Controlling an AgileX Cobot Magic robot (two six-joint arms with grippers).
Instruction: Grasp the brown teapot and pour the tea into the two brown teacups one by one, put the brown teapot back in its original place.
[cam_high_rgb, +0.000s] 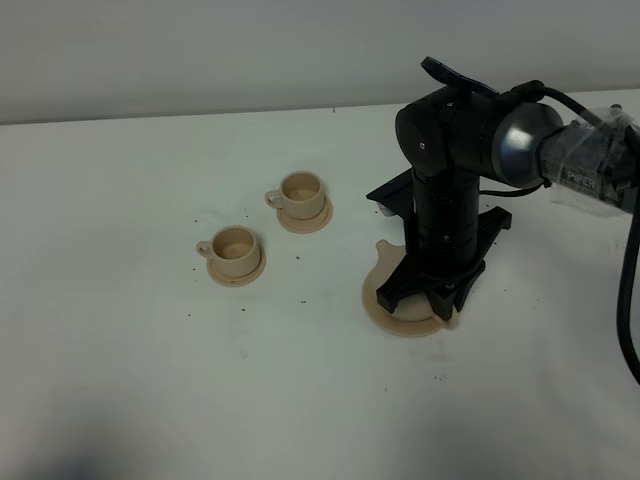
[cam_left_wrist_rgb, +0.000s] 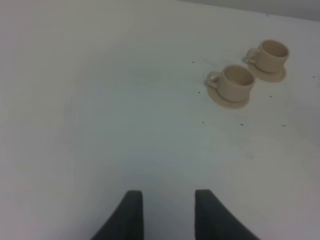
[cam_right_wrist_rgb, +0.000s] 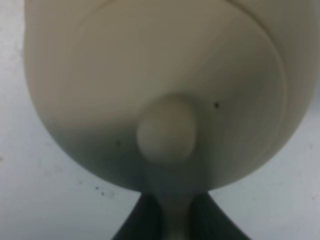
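Observation:
The brown teapot fills the right wrist view, its lid knob in the middle. My right gripper is shut on the teapot's thin handle. From the high camera, the right arm stands straight down over the wide tan saucer and hides nearly all of the teapot; only a curved tan bit pokes out to the left. The two brown teacups sit on small saucers left of it, also in the left wrist view. My left gripper is open over bare table.
The white table carries small dark specks around the cups and the saucer. A black cable hangs from the right arm at the right edge. A pale wall runs along the table's far edge.

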